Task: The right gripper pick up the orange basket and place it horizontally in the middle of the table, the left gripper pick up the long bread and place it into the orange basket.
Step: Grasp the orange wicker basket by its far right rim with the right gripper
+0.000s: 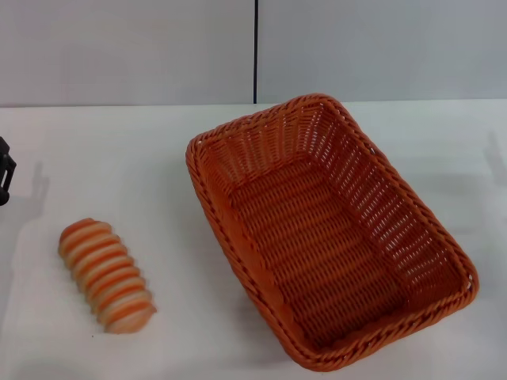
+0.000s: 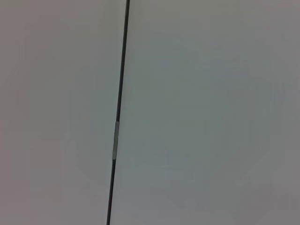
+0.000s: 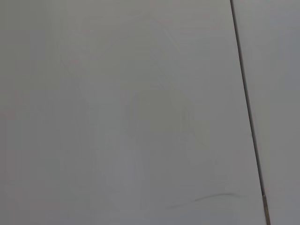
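Note:
The orange basket (image 1: 329, 229) lies on the white table (image 1: 119, 150), right of centre, its long axis running diagonally from back left to front right; it holds nothing. The long bread (image 1: 106, 275), striped orange and cream, rests on the table at the front left, apart from the basket. A small black part of the left gripper (image 1: 5, 170) shows at the far left edge of the head view, behind and left of the bread. The right gripper is out of view. Both wrist views show only a grey wall with a dark seam.
A grey wall with a vertical dark seam (image 1: 256, 51) stands behind the table. Bare tabletop lies between the bread and the basket and along the back.

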Robot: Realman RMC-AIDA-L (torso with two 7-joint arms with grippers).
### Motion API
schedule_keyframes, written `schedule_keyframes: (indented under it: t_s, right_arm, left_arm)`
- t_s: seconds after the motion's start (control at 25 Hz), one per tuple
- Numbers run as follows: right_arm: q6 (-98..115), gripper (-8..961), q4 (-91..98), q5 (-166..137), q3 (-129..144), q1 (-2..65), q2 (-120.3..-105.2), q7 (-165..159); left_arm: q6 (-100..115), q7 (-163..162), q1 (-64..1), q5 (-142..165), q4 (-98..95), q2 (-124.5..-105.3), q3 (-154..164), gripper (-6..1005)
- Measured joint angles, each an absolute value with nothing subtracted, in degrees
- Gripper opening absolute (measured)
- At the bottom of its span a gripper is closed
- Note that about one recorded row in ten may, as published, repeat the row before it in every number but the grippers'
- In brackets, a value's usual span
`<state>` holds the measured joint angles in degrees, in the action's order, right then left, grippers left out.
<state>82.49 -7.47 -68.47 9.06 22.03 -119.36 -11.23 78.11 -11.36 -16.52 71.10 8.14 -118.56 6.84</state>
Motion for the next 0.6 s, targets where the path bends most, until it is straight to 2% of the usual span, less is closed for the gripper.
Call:
schedule_keyframes:
  t_s: [0.6]
  right_arm:
    - [82.35, 730, -7.47, -68.22, 9.04, 22.03, -119.36, -11.23]
  left_arm:
    - [77.58, -11.73, -16.99, 71.19, 7.4, -118.36, 6.87, 687]
